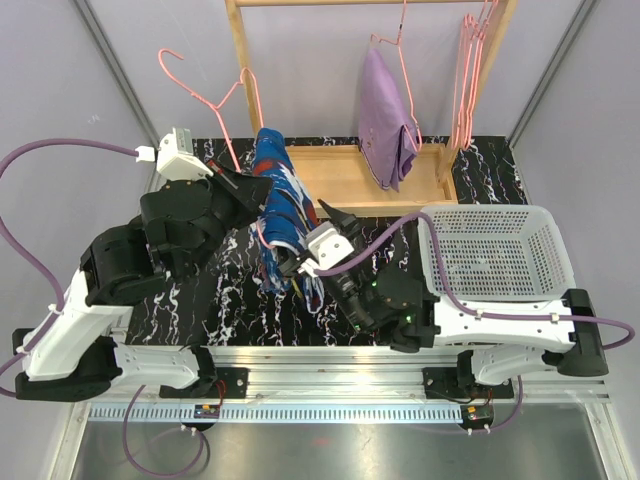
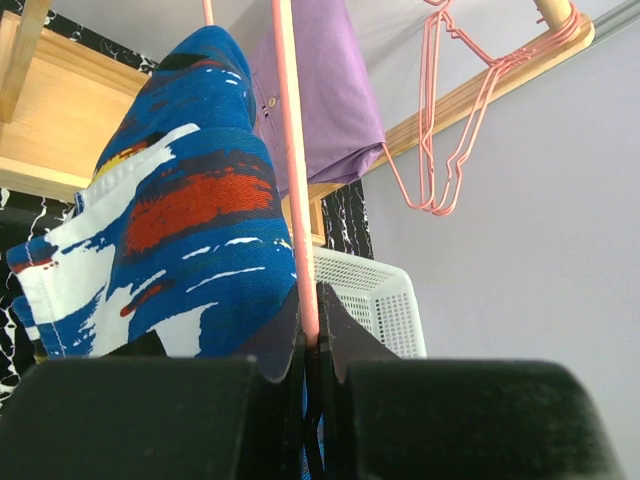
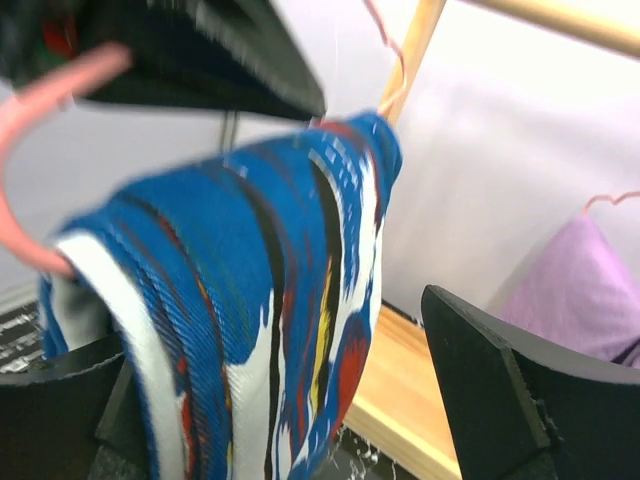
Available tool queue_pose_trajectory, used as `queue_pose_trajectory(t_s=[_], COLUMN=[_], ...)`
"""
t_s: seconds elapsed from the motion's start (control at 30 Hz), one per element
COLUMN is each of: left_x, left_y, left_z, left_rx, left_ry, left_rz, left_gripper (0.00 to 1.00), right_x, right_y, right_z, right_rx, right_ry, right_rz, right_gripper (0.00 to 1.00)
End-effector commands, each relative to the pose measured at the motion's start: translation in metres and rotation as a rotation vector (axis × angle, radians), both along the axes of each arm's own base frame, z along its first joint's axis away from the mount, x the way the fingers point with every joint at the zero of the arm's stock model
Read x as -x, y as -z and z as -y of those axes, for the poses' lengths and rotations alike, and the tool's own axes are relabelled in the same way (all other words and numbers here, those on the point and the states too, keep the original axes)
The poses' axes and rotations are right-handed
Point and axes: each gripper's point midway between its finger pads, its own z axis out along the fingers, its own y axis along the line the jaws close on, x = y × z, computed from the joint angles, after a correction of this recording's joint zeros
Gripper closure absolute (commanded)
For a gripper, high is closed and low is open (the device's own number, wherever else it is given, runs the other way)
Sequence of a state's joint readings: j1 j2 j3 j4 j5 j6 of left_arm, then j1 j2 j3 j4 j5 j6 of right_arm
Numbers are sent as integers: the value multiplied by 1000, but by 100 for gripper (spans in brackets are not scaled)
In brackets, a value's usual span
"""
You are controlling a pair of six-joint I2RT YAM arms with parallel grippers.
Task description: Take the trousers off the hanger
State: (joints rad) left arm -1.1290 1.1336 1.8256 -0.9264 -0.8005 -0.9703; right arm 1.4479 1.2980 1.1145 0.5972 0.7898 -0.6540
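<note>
Blue trousers draped on pink hanger, hanger clamped in left gripper; right gripper spread open around them. Hanger could be dragged loose if they snag.

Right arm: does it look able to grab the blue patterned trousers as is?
Probably yes. The right gripper is open with the blue patterned trousers hanging between its fingers, nothing in between; the left gripper grips the pink hanger above.
</note>
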Motion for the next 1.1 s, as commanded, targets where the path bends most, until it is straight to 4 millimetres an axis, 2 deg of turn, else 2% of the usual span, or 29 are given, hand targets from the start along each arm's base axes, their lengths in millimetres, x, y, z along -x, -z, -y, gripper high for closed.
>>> queue_pose_trajectory(t_s=[0.0,0.13,0.2,0.3,0.37,0.4,0.47,0.5,0.57,0.6,0.67,0.7,0.73,0.8,0.83,0.87,1.0,1.07], left_x=[0,-1,-1,-2,-3,-4,-4,-4,-5,-5,-5,-5,-4,-4,-2,-3,-4,-5], left_y=[-48,-48,-48,-51,-49,-52,-50,-50,-47,-45,-41,-35,-28,-15,-13,1,24,35], left_z=[-4,3,7,12,15,13,12,11,10,13,17,24,24,28,26,29,20,7], left_rx=[201,196,197,187,169,171,158,153,135,120,69,39,-3,-43,-44,-75,-138,-173], left_ry=[-20,-5,8,16,18,12,7,6,2,12,35,53,63,80,85,88,65,34], left_rz=[82,79,81,81,78,82,82,82,81,80,83,72,58,38,40,24,-8,-30], left_gripper=[100,100,100,100,100,100,100,100,100,100,100,100,100,100,100,100,100,100], right_x=[9,11,10,14,16,16,16,15,16,16,14,14,13,12,11,9,-1,-8], right_y=[-54,-63,-60,-66,-63,-64,-64,-63,-63,-64,-64,-66,-68,-69,-70,-76,-84,-86], right_z=[16,15,9,2,-2,-2,-1,0,1,1,2,3,5,7,9,15,33,45], right_rx=[-129,-120,-86,-69,-45,-42,-38,-34,-22,-17,2,3,10,9,9,-29,-93,-113], right_ry=[-71,-85,-89,-124,-141,-142,-139,-138,-138,-139,-121,-117,-106,-98,-88,-63,42,121], right_rz=[31,31,30,34,29,31,30,31,35,39,47,52,60,63,70,74,60,47], right_gripper=[11,12,13,17,24,35,42,51,61,70,73,74,83,89,100,100,100,100])
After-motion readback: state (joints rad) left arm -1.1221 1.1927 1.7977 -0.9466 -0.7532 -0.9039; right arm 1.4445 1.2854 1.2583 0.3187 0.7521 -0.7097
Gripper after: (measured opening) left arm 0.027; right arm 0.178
